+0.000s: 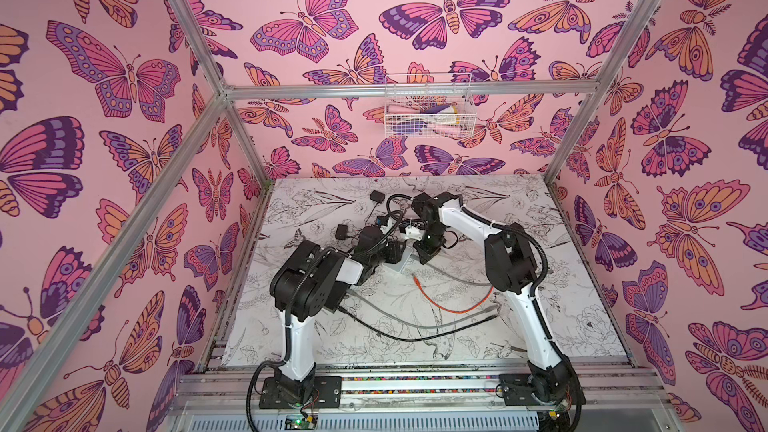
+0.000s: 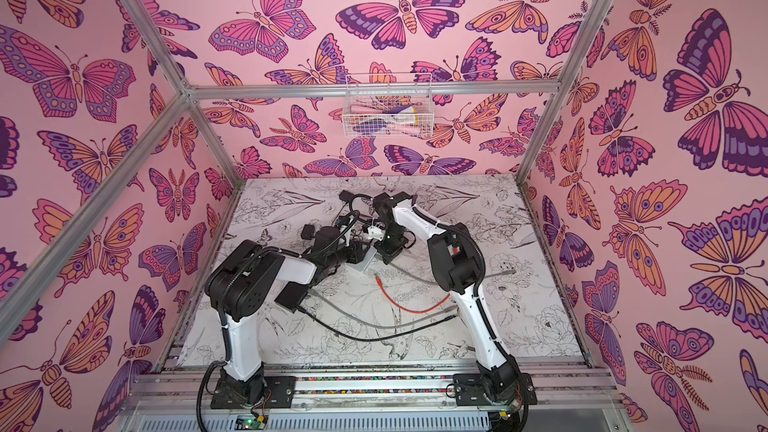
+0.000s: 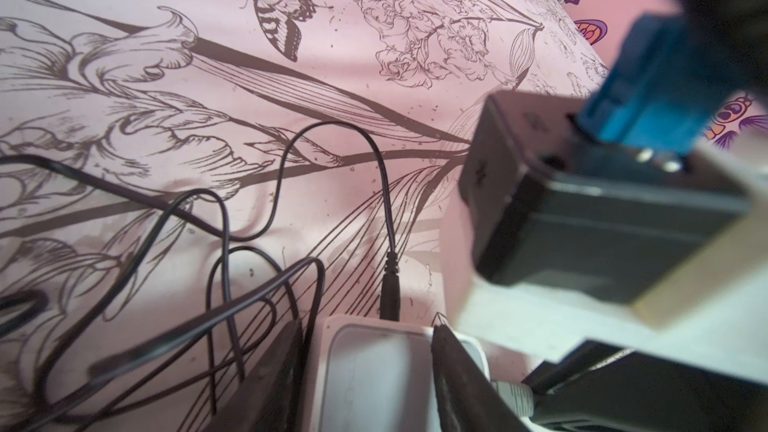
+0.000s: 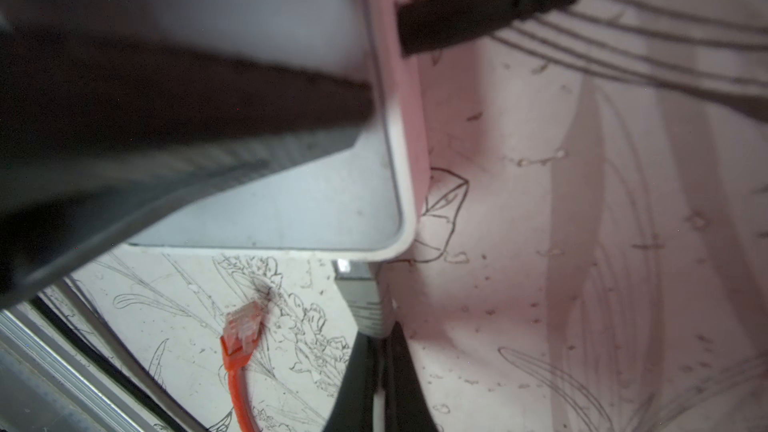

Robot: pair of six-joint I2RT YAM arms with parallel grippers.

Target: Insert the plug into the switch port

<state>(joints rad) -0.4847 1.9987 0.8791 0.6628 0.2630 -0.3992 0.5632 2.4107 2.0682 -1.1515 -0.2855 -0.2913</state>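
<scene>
Meanwhile, at the middle of the table (image 1: 519, 243), the left gripper (image 3: 370, 371) clamps the white switch (image 4: 311, 209) across its body. The right gripper (image 4: 380, 342), closed on the grey plug (image 4: 361, 297), holds it lengthwise between its fingers, tip pointing at the switch's side face near a corner. An orange cable (image 4: 241, 347) lies nearby.

Smooth matt white plastic switch (image 4: 316, 209), ribbed grey plastic plug (image 4: 365, 305), orange cable (image 4: 237, 371) with clear plastic tip, matt printed table cover (image 1: 540, 243), brushed metal frame (image 1: 415, 88), coated wire basket (image 1: 415, 130).
</scene>
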